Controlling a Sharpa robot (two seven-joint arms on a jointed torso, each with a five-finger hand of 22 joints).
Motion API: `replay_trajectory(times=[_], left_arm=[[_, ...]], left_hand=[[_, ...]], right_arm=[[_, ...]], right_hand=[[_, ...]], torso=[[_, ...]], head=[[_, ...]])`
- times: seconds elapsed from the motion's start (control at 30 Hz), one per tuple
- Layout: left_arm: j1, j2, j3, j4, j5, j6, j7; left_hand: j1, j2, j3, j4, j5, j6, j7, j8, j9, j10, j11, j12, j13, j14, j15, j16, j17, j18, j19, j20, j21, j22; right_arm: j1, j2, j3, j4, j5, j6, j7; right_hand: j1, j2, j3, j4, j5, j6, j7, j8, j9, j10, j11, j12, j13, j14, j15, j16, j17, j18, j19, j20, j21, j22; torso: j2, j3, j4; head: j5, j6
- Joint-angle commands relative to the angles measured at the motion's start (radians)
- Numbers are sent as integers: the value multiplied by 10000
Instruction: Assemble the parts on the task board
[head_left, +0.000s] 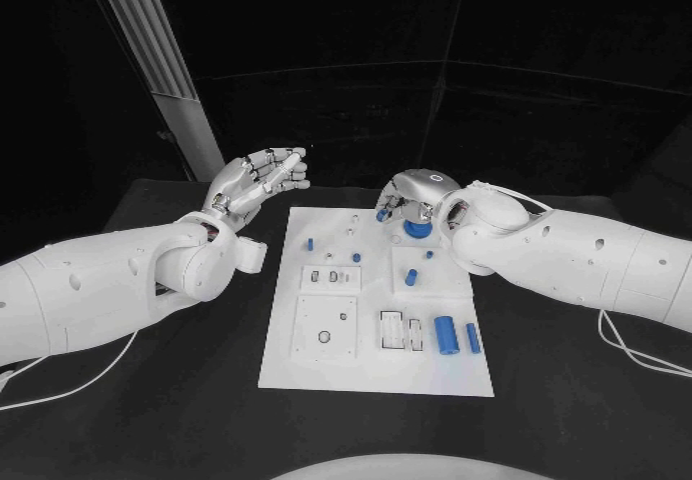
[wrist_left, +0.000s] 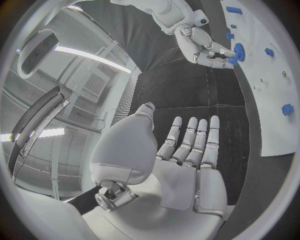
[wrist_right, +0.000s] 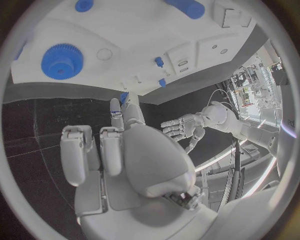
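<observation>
1. The white task board (head_left: 378, 340) lies in the middle of the black table (head_left: 577, 400), its long side running away from the robot.
2. A blue gear (head_left: 417, 229) sits near the board's far right corner, and two blue cylinders (head_left: 447, 333) lie side by side near its right edge, closer to the robot; smaller blue pegs (head_left: 310, 242) stand about its far half.
3. The right hand (head_left: 415, 196) hangs over the far right corner, just above the gear, fingers curled down; a small blue piece (head_left: 384, 213) shows at its fingertips, apparently pinched, though the grip itself is hard to make out.
4. The left hand (head_left: 257, 182) is raised off the board's far left corner, palm sideways, fingers straight and slightly apart, holding nothing.
</observation>
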Motion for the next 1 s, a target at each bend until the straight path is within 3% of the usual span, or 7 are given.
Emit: replay_trajectory(times=[0.03,0.27,0.5,0.77,0.83,1.0], left_arm=[[17,14,5,-3,-62,137,1605],[17,25,5,-15,-62,148,1610],[17,41,5,-21,-62,159,1616],[18,44,5,-9,-62,169,1616],[19,40,5,-2,-62,171,1616],[20,30,6,15,-62,176,1618]], left_hand=[[3,91,-62,-20,14,-55,1365,45,12,-73,13,22,-4,-62,28,-36,-3,3,-85,4,-32,-10],[3,91,-62,-20,14,-55,1365,45,12,-73,13,22,-4,-62,28,-36,-3,3,-85,4,-32,-10],[8,107,-68,-21,14,-70,1366,61,11,-82,15,23,-4,-71,30,-41,-4,-2,-101,4,-39,-15],[8,110,-69,-21,14,-73,1366,63,11,-83,15,23,-5,-73,30,-41,-4,-2,-103,4,-40,-16],[8,110,-69,-21,14,-73,1366,63,11,-83,15,23,-5,-73,30,-41,-4,-2,-103,4,-40,-16],[11,118,-71,-22,14,-81,1367,70,10,-88,15,23,-5,-77,31,-43,-4,-4,-111,4,-43,-18]], right_arm=[[19,112,49,-140,-39,-629,357],[21,467,96,-602,-39,-628,485],[22,941,115,-1181,-39,-353,575],[20,1462,119,-1851,-39,6,636],[19,1540,119,-1959,-40,74,626],[19,1682,119,-2183,-134,310,552]], right_hand=[[74,458,-4,87,10,39,63,-74,-20,82,6,-80,-8,792,27,0,972,-150,1054,-3,31,2634],[116,458,-13,108,11,31,80,-122,-29,86,28,-169,-8,795,49,2,987,-150,1054,14,31,2634],[144,457,-14,112,11,29,82,-144,-32,86,33,-211,-8,798,56,6,1012,-150,1054,21,31,2634],[219,468,-3,113,12,25,89,-195,-38,94,38,-303,-7,800,64,9,1022,-150,1054,34,31,2634],[229,470,-1,114,12,25,91,-203,-38,95,39,-316,-6,800,66,9,1023,-150,1054,36,31,2634],[245,471,2,114,11,21,93,-215,-40,95,41,-336,-6,801,67,10,1030,-150,1054,39,31,2634]], torso=[[15,7,5],[25,1,15],[27,2,-1],[42,3,23],[27,8,-1],[56,-5,27]], head=[[45,67],[112,158],[161,170],[205,214],[252,213],[268,178]])
